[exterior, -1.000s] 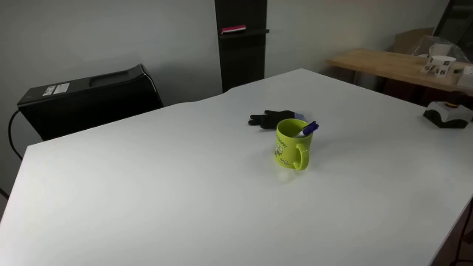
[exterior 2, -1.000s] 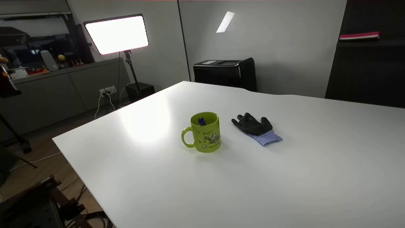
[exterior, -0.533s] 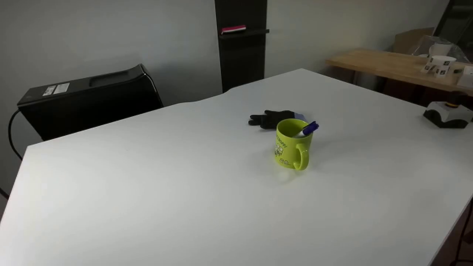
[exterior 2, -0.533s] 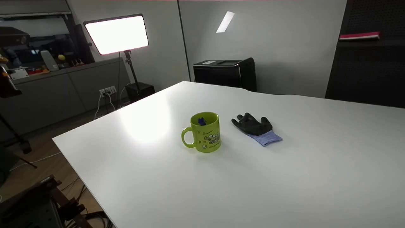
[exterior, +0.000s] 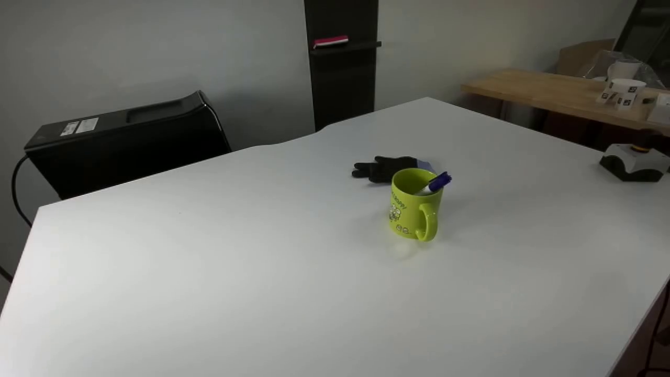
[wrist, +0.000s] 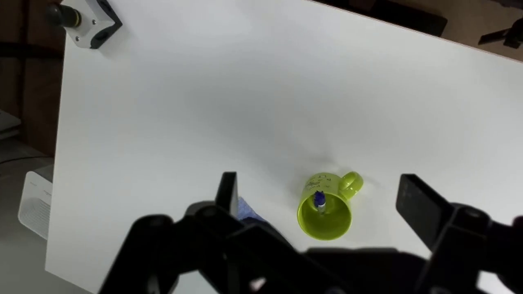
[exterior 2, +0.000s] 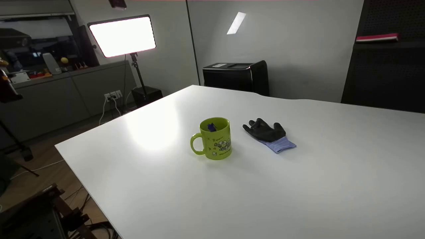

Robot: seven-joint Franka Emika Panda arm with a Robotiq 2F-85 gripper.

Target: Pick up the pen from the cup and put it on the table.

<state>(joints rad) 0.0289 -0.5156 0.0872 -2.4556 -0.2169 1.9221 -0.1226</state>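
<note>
Wrist view: your gripper is spread wide across the lower half of the frame, the yellow-green cup showing between its fingers. How high above the cup they hang, you can't tell from here. Cup upright on the white table, low and right of centre. Pen inside, leaning; in an exterior view its dark blue end pokes past the rim toward frame right. Black glove lies near, right of the cup in an exterior view.
</note>
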